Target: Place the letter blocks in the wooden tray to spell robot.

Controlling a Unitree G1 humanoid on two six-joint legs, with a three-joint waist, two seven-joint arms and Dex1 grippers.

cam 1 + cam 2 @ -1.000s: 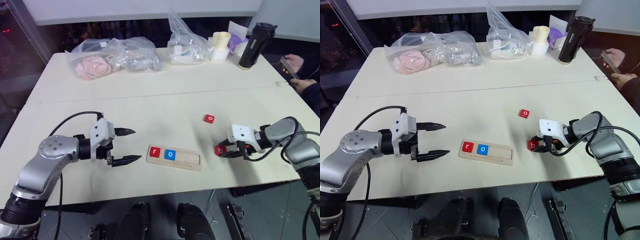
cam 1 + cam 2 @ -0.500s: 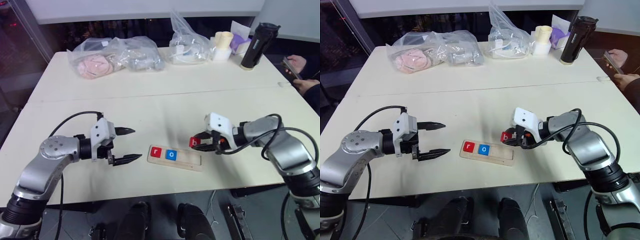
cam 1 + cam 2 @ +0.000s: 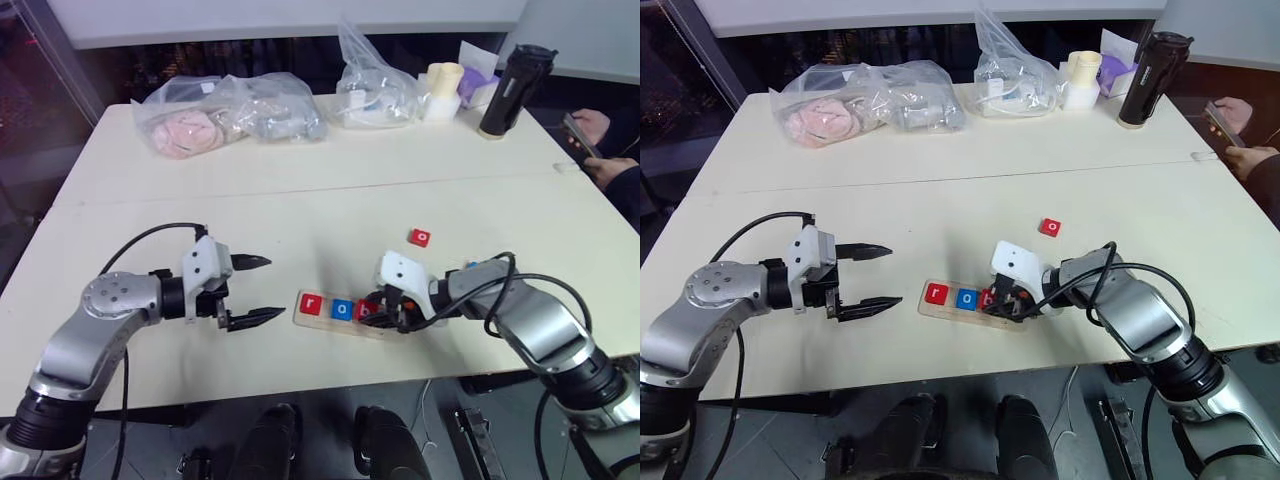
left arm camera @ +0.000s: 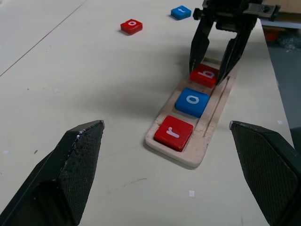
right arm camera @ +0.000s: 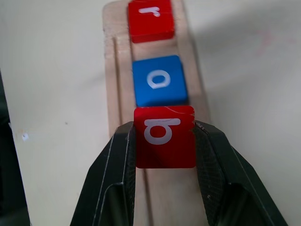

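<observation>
The wooden tray [image 4: 184,158] lies near the table's front edge, with a red r block [image 4: 173,133] at its left end. A blue o block [image 4: 192,101] sits beside the r. My right gripper [image 3: 375,312] is shut on a red b block [image 5: 164,136]. It holds the b low over the tray groove, just right of the blue o; I cannot tell whether the b touches the tray. A red o block [image 3: 419,237] and a blue block [image 4: 181,12] lie loose on the table beyond the tray. My left gripper [image 3: 272,288] hovers open left of the tray, holding nothing.
Clear plastic bags [image 3: 230,115] with contents, a white cup [image 3: 441,90] and a black bottle [image 3: 512,90] stand along the table's far side. A person's hands [image 3: 595,130] hold a phone at the far right edge.
My right gripper has carried the red b block leftward from the table's right side to over the tray, beside the blue o. The left gripper has not moved.
</observation>
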